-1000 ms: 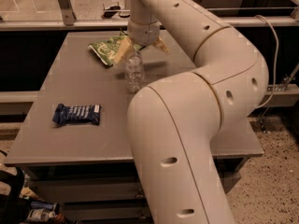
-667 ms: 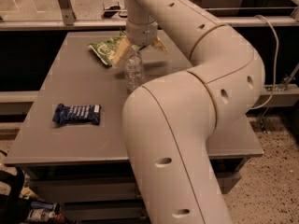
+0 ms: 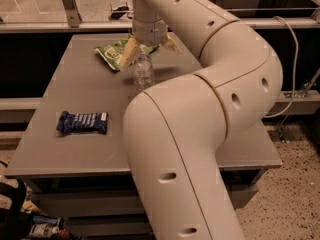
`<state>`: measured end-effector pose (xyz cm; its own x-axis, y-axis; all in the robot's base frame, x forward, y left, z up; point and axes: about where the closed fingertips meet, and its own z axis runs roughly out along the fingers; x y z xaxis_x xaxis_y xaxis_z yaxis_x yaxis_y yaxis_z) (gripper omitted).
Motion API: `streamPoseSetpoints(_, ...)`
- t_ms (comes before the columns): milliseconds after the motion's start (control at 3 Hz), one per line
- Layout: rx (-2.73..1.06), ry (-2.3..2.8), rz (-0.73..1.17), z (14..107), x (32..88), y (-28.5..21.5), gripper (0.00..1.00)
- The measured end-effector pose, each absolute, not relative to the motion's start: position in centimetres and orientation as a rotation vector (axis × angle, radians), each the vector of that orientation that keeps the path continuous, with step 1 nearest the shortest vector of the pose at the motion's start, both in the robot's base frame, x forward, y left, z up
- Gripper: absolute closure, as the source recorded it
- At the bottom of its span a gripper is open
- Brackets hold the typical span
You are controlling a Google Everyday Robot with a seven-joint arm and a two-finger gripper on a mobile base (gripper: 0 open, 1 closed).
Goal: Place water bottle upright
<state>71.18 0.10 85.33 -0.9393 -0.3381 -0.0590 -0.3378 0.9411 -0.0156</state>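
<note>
The water bottle point(image 3: 143, 73), a small clear ribbed plastic one, stands upright on the grey table point(image 3: 75, 94) near its back middle. My gripper point(image 3: 148, 50) hangs straight above it from the cream arm. Its two tan fingers point(image 3: 127, 54) are spread wide apart, one on each side of the bottle's top. They do not appear to touch the bottle. The cap is hidden under the wrist. My arm's big elbow link covers the table's right half.
A green snack bag point(image 3: 111, 54) lies just left of and behind the bottle. A dark blue snack packet point(image 3: 82, 122) lies at the table's front left. A metal rail point(image 3: 60, 27) runs behind the table. Clutter sits on the floor at the lower left point(image 3: 42, 228).
The arm's elbow and lower link have swung a little to the left. The bottle stays upright in the same spot, and the gripper stays spread above it.
</note>
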Motion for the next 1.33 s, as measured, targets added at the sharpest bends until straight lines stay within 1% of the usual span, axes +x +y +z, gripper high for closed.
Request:
streamPoseSetpoints(333,-0.512,3.031,-0.036,85.9,71.1,0.2,0.0)
streamPoseSetpoints(1333,-0.333,3.028,0.037,87.6,68.7,0.2,0.0)
